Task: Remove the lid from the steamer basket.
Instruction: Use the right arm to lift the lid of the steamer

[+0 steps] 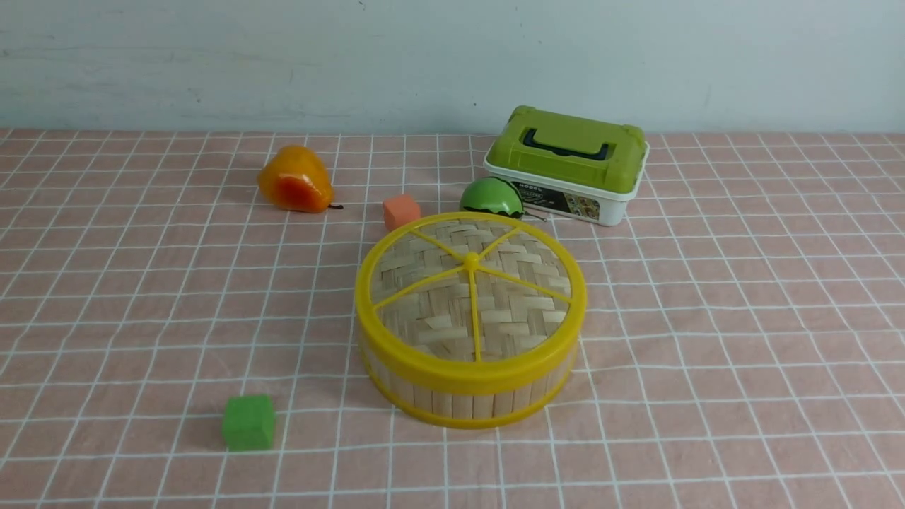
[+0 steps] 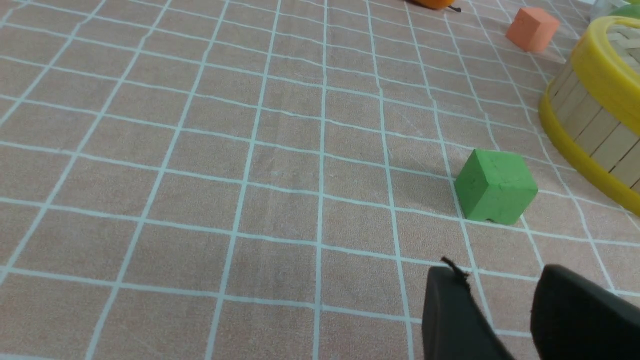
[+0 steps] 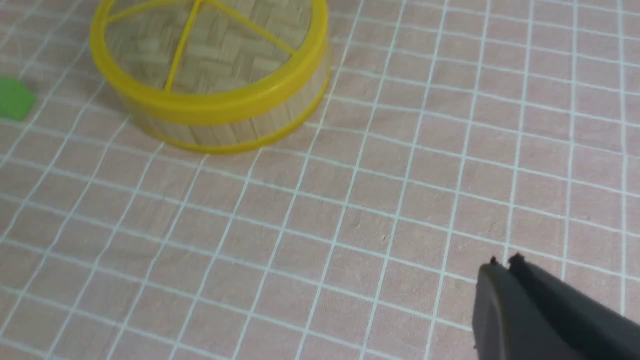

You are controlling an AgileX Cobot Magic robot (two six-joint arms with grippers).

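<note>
The left end effector shows two black fingers with a modest gap between them and nothing in that gap, so it is partly open and empty. It hangs low over the desk, near a green cube and some way from the steamer basket, which sits at the edge of its wrist view. The right end effector has its fingers pressed together with no gap and holds nothing. It is well apart from the basket, across bare checked cloth.

Neither arm appears in the front view, but the right is moving, while the left looks parked back at the near side, probably to leave the middle of the desk free for the first reach.

The lid sits flat and square on the basket, yellow rim on yellow rim, with its spokes meeting at a small central knob. The task is therefore not yet done. The knob is probably the easiest hold for narrow fingers, since the wide rim would need a much broader opening.

Behind the basket, and just beside it, are an orange cube and a green ball. A white box with a green top stands further back, and an orange fruit lies off to the left. A straight lift should clear all of them.
</note>
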